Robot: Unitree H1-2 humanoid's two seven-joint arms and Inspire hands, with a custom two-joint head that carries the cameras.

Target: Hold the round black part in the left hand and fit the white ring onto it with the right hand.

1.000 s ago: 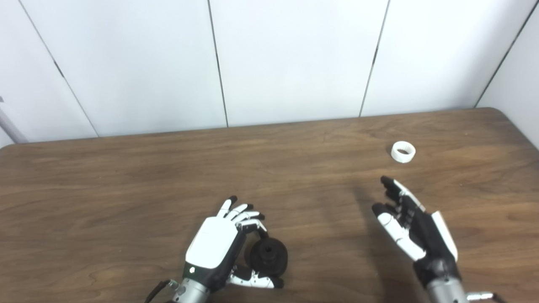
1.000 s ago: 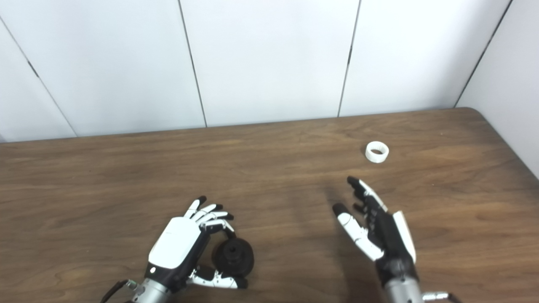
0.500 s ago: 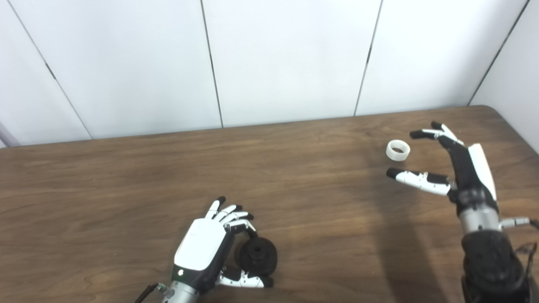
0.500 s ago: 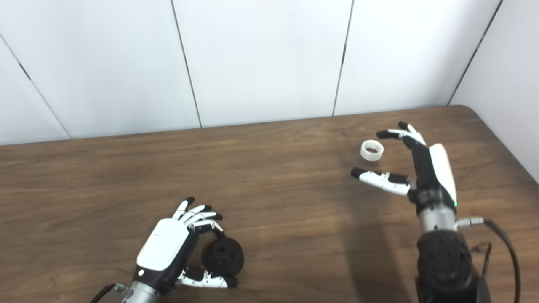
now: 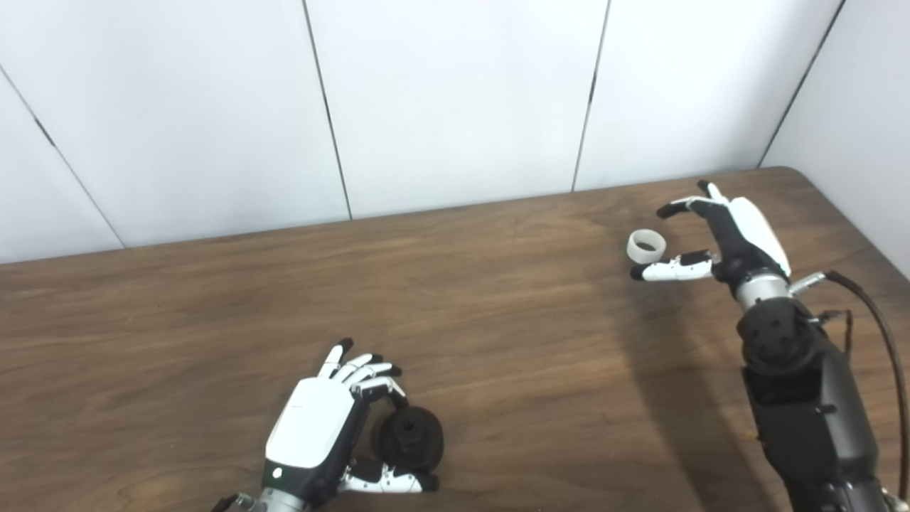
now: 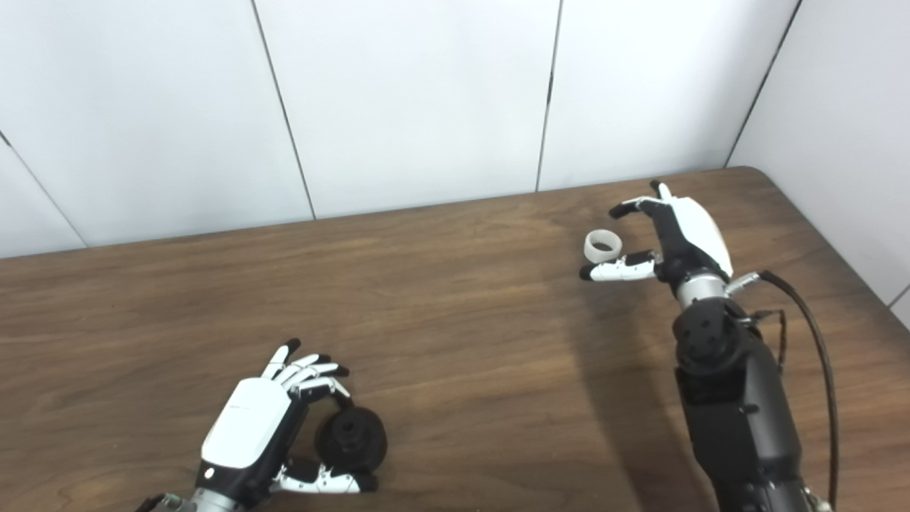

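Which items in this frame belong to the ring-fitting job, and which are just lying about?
Job items:
black part, at the left hand
white ring, on the table between the open right hand's fingers

Lying about:
nothing else on the table

the white-backed left hand (image 5: 320,434) is curling its fingers and thumb inward, low and near; the right hand (image 5: 718,238) is reaching far forward, fingers spread apart
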